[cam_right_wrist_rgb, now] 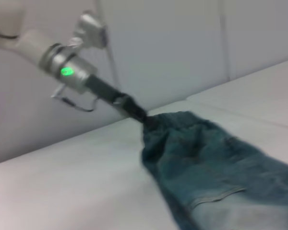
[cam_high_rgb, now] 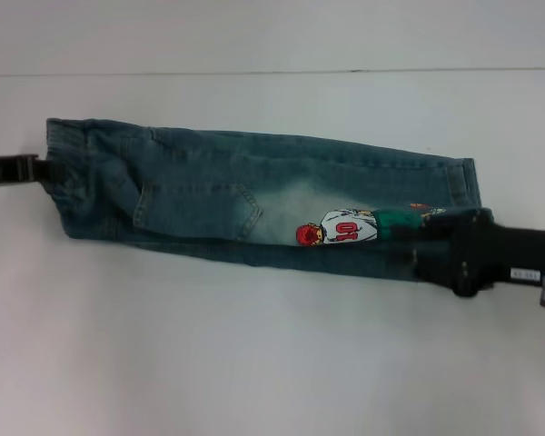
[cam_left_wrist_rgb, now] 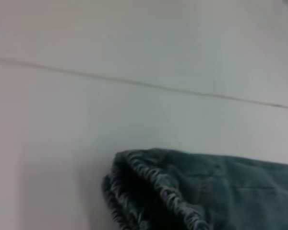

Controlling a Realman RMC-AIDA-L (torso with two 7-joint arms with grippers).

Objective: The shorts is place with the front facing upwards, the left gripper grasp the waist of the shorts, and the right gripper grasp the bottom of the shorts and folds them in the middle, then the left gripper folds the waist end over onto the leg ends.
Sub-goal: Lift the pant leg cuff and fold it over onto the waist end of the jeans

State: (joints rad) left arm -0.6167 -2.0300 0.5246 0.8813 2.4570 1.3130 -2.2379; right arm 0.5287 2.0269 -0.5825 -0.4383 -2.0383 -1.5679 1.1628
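Shorts [cam_high_rgb: 245,195] lie folded lengthwise on the bench [cam_high_rgb: 254,363]. Left claw [cam_high_rgb: 38,170] at 9 o'clock is clenched on the waist [cam_high_rgb: 68,177]; right claw [cam_high_rgb: 436,238] at 3 o'clock is closing on the bottom of the shorts [cam_high_rgb: 463,186]. Advice: keep the fabric taut and level, edges aligned.

Shorts [cam_high_rgb: 227,195]: blue-green washed denim, pale faded patch mid-leg, darker waist [cam_high_rgb: 68,173]. Cartoon patch [cam_high_rgb: 345,227]: red, white, green. Grippers: left [cam_high_rgb: 38,170] and right [cam_high_rgb: 436,238] both black. Table [cam_high_rgb: 254,363]: white.

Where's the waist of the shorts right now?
In the head view the waist is at the left end of the shorts, held by the left end effector at the frame's left edge, opposite the right end effector at the leg ends.
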